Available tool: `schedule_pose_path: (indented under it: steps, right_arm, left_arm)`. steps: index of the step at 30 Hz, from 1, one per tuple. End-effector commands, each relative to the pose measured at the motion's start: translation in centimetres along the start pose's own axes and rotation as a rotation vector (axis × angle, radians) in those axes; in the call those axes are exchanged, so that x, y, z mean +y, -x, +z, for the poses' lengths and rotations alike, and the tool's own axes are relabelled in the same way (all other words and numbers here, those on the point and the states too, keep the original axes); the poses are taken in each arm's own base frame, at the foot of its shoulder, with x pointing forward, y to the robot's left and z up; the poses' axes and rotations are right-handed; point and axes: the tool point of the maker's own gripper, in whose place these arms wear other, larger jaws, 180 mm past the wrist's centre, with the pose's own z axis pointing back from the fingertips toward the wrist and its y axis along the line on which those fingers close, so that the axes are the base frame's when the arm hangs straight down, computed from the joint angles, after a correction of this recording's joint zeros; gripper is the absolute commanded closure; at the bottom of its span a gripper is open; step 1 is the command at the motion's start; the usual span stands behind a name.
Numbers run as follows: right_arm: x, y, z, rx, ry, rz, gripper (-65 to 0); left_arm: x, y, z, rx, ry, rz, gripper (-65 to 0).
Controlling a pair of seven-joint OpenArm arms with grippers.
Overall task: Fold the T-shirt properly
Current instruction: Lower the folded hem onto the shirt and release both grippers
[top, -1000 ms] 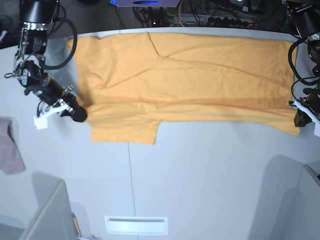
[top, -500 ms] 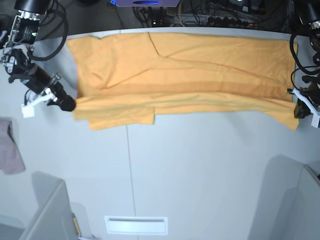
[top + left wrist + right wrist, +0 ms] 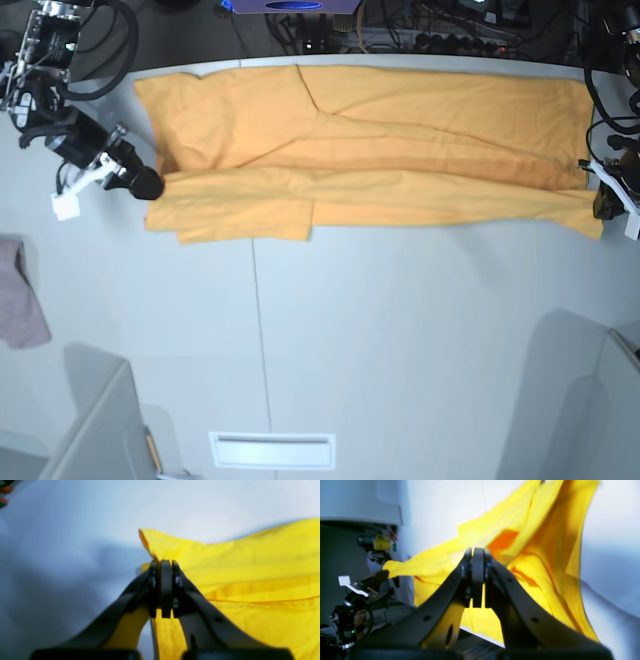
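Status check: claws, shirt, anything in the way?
Left claw and right claw shut on T-shirt edges. Shirt stretched across table, partly folded. Nothing blocking.

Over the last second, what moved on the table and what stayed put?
Both grippers, right and left, shut on the large orange-yellow cotton T-shirt, carried its near edge away from the camera, narrowing the folded band. Neither let go. The small pinkish-mauve cloth and the shirt's far edge stayed put.

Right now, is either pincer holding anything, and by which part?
Both hold the T-shirt: the left pincer pinches one end of its near edge, the right pincer the opposite end.
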Motion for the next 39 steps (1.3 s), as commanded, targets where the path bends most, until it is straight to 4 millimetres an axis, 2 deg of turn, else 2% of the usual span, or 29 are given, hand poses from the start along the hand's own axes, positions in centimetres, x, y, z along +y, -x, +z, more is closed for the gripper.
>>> schedule_pose_path:
  steps: [1, 9, 15, 21, 25, 26, 28, 29, 30, 33, 36, 39]
  right_arm:
    - [0.4, -0.6, 0.5, -0.020, -0.013, 0.017, 0.0]
    - [-1.4, 1.9, 1.1, 0.032, 0.042, -0.016, 0.0]
    - [-4.4, 3.6, 0.5, 0.059, 0.162, -0.019, 0.0]
    - [-4.7, 4.0, 0.4, 0.068, 0.174, -0.021, 0.0]
    - [-5.0, 3.8, 0.7, 0.068, 0.184, -0.014, 0.0]
    - [-5.0, 3.8, 0.7, 0.068, 0.185, -0.014, -5.9]
    - [-5.0, 3.8, 0.8, 0.067, 0.186, -0.012, -22.5]
    - [-5.0, 3.8, 0.8, 0.068, 0.186, -0.011, -28.4]
    - [-4.9, 3.8, 0.8, 0.066, 0.184, -0.007, -30.9]
    - [-3.4, 3.0, 0.9, 0.044, 0.162, 0.041, -30.8]
    - [-1.5, 1.5, 0.8, 0.016, 0.146, 0.121, -31.2]
    - [-2.0, 0.1, 0.3, 0.046, 0.205, 0.179, -31.4]
  left_arm:
    - [0.5, -0.7, 0.6, -0.017, -0.010, -0.024, 0.0]
    - [-0.1, 1.3, 0.7, 0.036, 0.006, -0.030, 0.0]
    - [-0.7, 3.0, 1.2, 0.082, 0.020, -0.039, 0.0]
    - [-1.0, 3.4, 1.1, 0.095, 0.029, -0.045, 0.0]
    - [-2.8, 4.3, 0.4, 0.127, 0.080, -0.065, 0.0]
    - [-2.8, 4.6, 0.5, 0.135, 0.081, -0.064, 0.0]
    - [-2.8, 4.7, 0.5, 0.138, 0.081, -0.064, 0.0]
    - [-2.8, 4.6, 0.5, 0.136, 0.080, -0.063, -3.3]
    - [-2.7, 4.6, 0.5, 0.134, 0.079, -0.062, -7.1]
    - [-2.5, 3.7, 0.7, 0.117, 0.072, -0.079, -18.4]
    - [-0.9, 1.8, 1.9, 0.063, 0.018, -0.090, -26.3]
    - [0.7, -0.3, 3.5, -0.012, -0.044, -0.082, -33.6]
